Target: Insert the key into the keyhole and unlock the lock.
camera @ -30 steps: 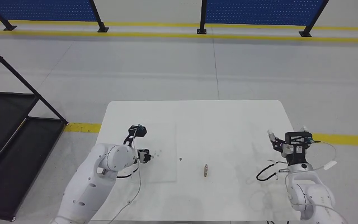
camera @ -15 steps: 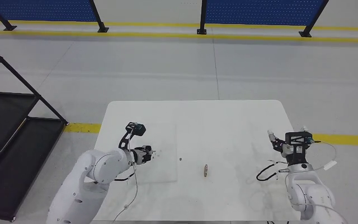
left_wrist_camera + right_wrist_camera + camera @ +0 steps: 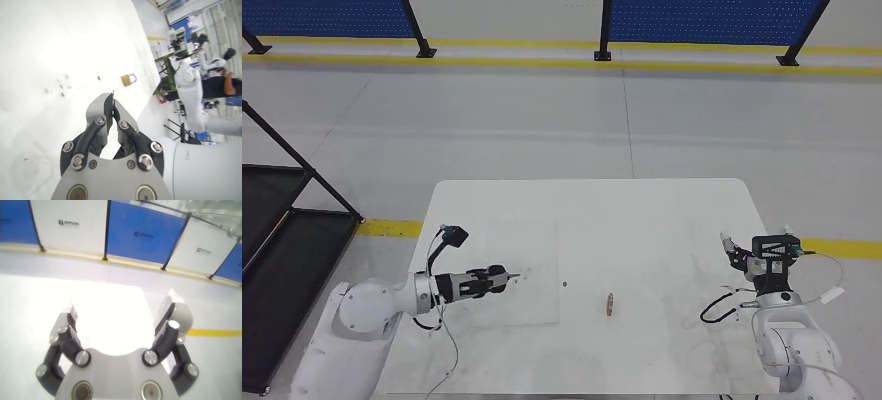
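One short printed mark, a small logo followed by a single word in capitals, repeats along the barrier panels. It is dark on a white panel [image 3: 69, 223], dark on the blue panel [image 3: 143, 235] beside it, and dark again on a second white panel [image 3: 203, 250].

place: robot test hall | blue fence panels [image 3: 702, 20] | yellow floor lines [image 3: 392, 228]

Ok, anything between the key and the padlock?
Nothing visible blocks it. The key, held by the left gripper, faces bare table up to the padlock; only a tiny speck lies beside that line.
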You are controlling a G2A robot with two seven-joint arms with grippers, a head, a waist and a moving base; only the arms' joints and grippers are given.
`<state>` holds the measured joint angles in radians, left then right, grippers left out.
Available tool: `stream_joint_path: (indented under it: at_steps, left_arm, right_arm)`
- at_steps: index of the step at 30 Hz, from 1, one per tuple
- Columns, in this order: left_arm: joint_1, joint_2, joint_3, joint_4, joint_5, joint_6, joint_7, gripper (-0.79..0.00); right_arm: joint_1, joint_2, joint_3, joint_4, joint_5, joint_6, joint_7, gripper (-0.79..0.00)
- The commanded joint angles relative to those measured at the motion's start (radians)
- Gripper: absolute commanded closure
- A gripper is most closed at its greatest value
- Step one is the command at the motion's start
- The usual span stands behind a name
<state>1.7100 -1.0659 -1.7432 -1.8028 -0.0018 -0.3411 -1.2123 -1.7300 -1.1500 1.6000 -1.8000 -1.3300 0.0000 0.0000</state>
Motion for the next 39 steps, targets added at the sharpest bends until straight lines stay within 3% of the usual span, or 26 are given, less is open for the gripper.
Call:
stream_joint_path:
  at_steps: [1,5,16,39]
  left_arm:
    - [-0.028,0.005,-0.007,0.078,-0.121,-0.026,-0.074,0.0]
    - [-0.086,0.016,0.005,0.192,-0.306,-0.044,-0.222,0.0]
    - [-0.131,0.064,0.09,0.268,-0.503,0.003,-0.27,0.0]
    - [-0.131,0.064,0.09,0.268,-0.503,0.003,-0.27,0.0]
  right_arm:
    - [0.0,0.0,0.0,0.0,0.0,0.0,0.0,-0.785]
    - [0.0,0.0,0.0,0.0,0.0,0.0,0.0,-0.785]
    - [0.0,0.0,0.0,0.0,0.0,0.0,0.0,-0.785]
    - [0.004,-0.001,-0.019,-0.018,-0.002,-0.024,0.014,-0.785]
